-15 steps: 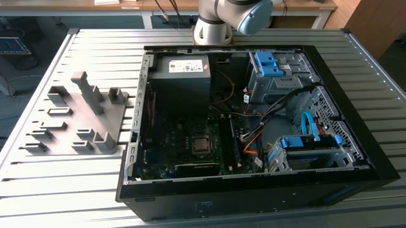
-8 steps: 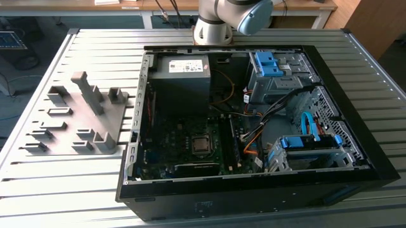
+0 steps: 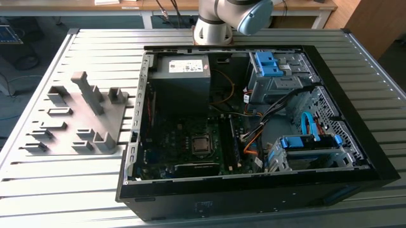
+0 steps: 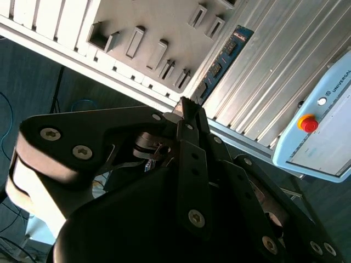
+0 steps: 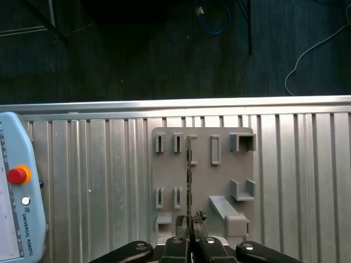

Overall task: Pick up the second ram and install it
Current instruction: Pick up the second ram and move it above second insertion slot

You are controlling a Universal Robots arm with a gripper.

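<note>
The worktop [image 3: 57, 190] is a bed of pale ribbed metal slats running across its width, with the round base of the arm [image 3: 212, 33] standing at its far edge. A grey slotted holder block [image 3: 79, 116] lies flat on the slats toward the exterior view's left, and just beside it an open black computer case [image 3: 254, 197] lies on its side with its inside facing up. In the first wrist view a pale control pendant [image 5: 16, 197] with a red button seems to lie on the slats near the edge, apart from the holder block.
</note>
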